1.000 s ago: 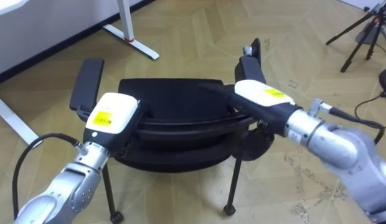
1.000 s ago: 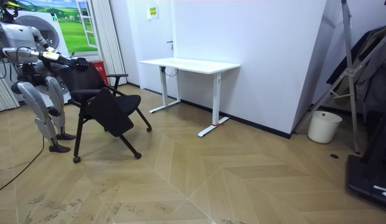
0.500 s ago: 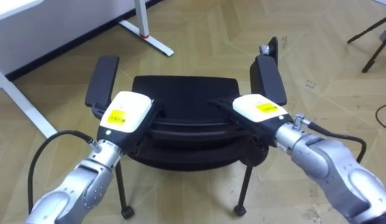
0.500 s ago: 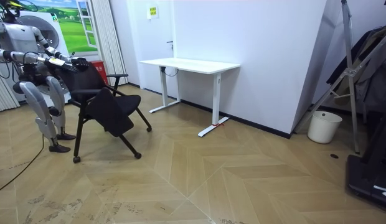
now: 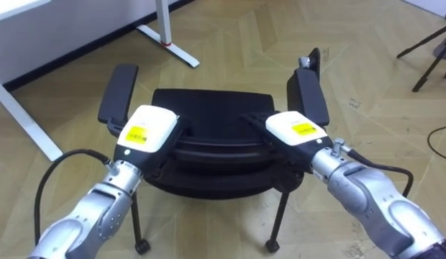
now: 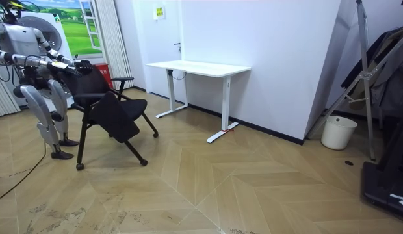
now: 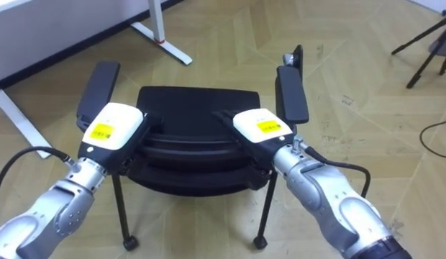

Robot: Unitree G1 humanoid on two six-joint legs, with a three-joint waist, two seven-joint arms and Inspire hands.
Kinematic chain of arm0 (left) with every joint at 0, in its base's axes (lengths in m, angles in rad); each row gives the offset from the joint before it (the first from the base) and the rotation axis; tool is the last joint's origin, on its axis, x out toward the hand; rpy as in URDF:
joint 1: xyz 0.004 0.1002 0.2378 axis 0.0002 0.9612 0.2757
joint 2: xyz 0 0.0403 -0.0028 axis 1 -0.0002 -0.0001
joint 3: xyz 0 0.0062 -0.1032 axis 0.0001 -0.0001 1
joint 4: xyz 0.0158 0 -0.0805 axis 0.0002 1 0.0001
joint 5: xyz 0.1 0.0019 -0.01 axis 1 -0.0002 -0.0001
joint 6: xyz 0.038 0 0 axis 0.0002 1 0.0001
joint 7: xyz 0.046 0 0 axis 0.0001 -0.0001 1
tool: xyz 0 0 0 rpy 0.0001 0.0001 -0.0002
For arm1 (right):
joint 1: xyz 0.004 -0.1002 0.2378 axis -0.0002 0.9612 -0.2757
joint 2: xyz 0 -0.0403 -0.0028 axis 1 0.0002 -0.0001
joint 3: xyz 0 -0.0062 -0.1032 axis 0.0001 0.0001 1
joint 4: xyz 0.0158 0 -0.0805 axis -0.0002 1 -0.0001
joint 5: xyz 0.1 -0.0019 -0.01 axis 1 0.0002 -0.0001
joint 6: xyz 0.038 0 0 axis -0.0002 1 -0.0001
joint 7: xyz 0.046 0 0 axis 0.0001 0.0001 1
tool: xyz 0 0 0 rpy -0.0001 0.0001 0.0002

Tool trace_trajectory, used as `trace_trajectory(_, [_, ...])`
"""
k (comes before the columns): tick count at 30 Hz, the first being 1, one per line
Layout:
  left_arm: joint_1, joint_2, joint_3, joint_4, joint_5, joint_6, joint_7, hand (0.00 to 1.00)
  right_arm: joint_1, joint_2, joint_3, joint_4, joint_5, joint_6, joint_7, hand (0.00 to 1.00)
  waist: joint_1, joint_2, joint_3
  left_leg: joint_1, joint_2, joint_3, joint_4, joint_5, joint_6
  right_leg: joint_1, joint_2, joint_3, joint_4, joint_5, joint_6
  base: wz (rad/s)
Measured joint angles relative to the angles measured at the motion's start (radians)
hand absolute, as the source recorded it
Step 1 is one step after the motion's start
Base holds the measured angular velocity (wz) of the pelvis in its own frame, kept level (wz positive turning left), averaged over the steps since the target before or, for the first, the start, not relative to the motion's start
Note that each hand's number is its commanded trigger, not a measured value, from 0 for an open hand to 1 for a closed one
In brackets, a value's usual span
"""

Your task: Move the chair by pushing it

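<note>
Left hand point(image 5: 144, 129) and right hand point(image 5: 295, 129) on chair point(image 5: 208, 108) back's top edge; finger curl can't be told. Desk point(image 6: 198, 67) well apart; most pushing likely left.

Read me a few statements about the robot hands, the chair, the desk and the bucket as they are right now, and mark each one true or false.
1. The left robot hand and the right robot hand are both on the backrest of the black chair. True.
2. The chair lies tipped over on the floor. False: it stands upright on its legs.
3. The white desk stands ahead of the chair, to the robot's left. True.
4. The white bucket sits under the desk. False: it stands by the wall, well off toward the room view's right, apart from the desk.
</note>
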Motion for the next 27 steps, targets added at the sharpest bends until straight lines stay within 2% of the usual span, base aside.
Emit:
trace_trajectory(2, [-0.003, 0.000, 0.000, 0.000, 0.000, 0.000, -0.006, 1.00, -0.001, 0.000, 0.000, 0.024, -0.016, -0.020, -0.026, 1.00, 0.000, 0.000, 0.0005, 0.000, 0.000, 0.000, 0.000, 0.000, 0.000, 0.001, -0.002, -0.001, -0.001, 0.000, 0.000, 0.00])
trace_trajectory(4, [-0.005, -0.001, -0.002, 0.000, 0.000, 0.000, -0.008, 1.00, -0.003, 0.003, 0.000, 0.040, -0.019, -0.022, -0.049, 1.00, 0.000, 0.001, 0.0018, 0.000, 0.000, 0.000, 0.000, 0.000, 0.000, 0.002, -0.006, -0.003, -0.001, 0.000, 0.000, 0.02])
trace_trajectory(7, [-0.014, -0.016, -0.014, 0.000, 0.000, -0.004, -0.006, 1.00, -0.038, 0.028, -0.009, 0.095, -0.021, -0.019, -0.087, 1.00, 0.002, 0.012, 0.0095, -0.001, -0.001, 0.000, 0.000, -0.002, 0.004, 0.003, -0.006, -0.009, -0.001, -0.002, 0.003, 0.07])
trace_trajectory(8, [-0.015, -0.018, -0.014, 0.000, 0.001, -0.007, -0.006, 1.00, -0.032, 0.023, -0.013, 0.101, -0.024, -0.031, -0.098, 1.00, 0.002, 0.015, 0.0110, -0.003, -0.001, -0.001, 0.001, -0.002, 0.004, 0.003, -0.007, -0.015, -0.001, -0.004, 0.004, 0.09])
trace_trajectory(14, [-0.016, -0.016, -0.014, 0.000, 0.001, -0.015, -0.005, 1.00, -0.028, 0.023, -0.014, 0.119, -0.064, -0.056, -0.157, 1.00, 0.001, 0.020, 0.0106, -0.013, -0.003, -0.001, 0.011, -0.002, 0.004, 0.002, -0.013, -0.024, -0.001, -0.009, 0.003, 0.05])
trace_trajectory(19, [-0.021, -0.017, -0.014, -0.001, 0.000, -0.016, -0.012, 1.00, -0.028, 0.023, -0.012, 0.123, -0.065, -0.054, -0.170, 1.00, 0.000, 0.021, 0.0099, -0.018, -0.003, -0.001, 0.015, -0.002, 0.004, -0.001, -0.016, -0.028, 0.002, -0.009, 0.003, 0.02])
trace_trajectory(21, [-0.034, -0.019, -0.014, 0.019, 0.000, -0.025, -0.016, 1.00, -0.031, 0.027, -0.010, 0.137, -0.065, -0.054, -0.181, 1.00, 0.001, 0.020, 0.0101, -0.021, -0.004, -0.006, 0.024, -0.003, 0.004, -0.001, -0.025, -0.048, 0.014, -0.015, 0.001, 0.12])
trace_trajectory(24, [-0.075, -0.035, -0.014, 0.093, 0.000, -0.048, -0.013, 1.00, -0.059, 0.045, -0.009, 0.208, -0.069, -0.077, -0.206, 1.00, 0.000, 0.015, 0.0119, -0.025, -0.010, -0.004, 0.056, -0.006, 0.008, -0.005, -0.035, -0.050, 0.055, -0.038, 0.001, 0.13])
trace_trajectory(25, [-0.097, -0.040, -0.014, 0.120, 0.000, -0.057, -0.009, 1.00, -0.075, 0.047, -0.009, 0.229, -0.071, -0.084, -0.215, 1.00, -0.002, 0.014, 0.0134, -0.046, -0.010, -0.002, 0.086, -0.017, 0.012, -0.022, -0.037, -0.050, 0.078, -0.050, 0.000, 0.13])
trace_trajectory(27, [-0.139, -0.045, -0.014, 0.158, 0.000, -0.069, -0.001, 1.00, -0.104, 0.049, -0.010, 0.256, -0.070, -0.088, -0.232, 1.00, -0.004, 0.012, 0.0221, -0.098, -0.008, -0.001, 0.167, -0.046, 0.012, -0.063, -0.045, -0.060, 0.141, -0.074, -0.004, 0.15])
